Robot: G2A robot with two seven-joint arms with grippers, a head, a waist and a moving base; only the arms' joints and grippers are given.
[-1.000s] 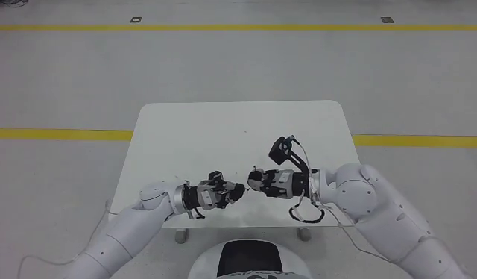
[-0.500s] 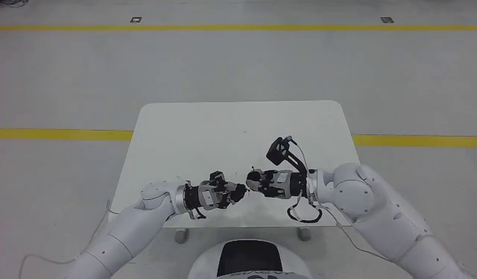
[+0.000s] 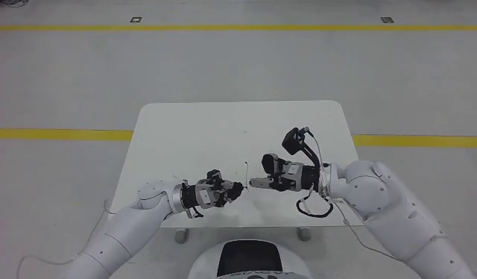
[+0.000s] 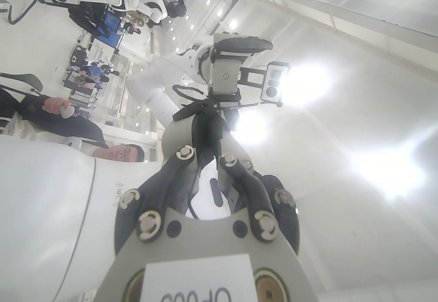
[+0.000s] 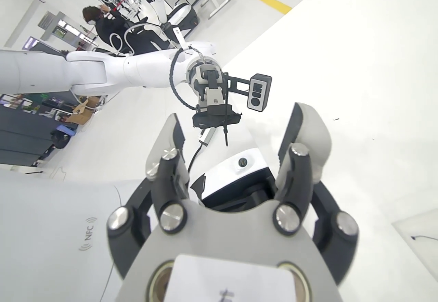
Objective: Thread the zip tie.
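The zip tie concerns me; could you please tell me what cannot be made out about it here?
Head and slot of the zip tie: right wrist view, hidden between the pads of the left gripper.
Whether it is threaded: top view, the strap is too thin to tell.
Its outline: left wrist view, merged with the dark pads and washed out by glare.
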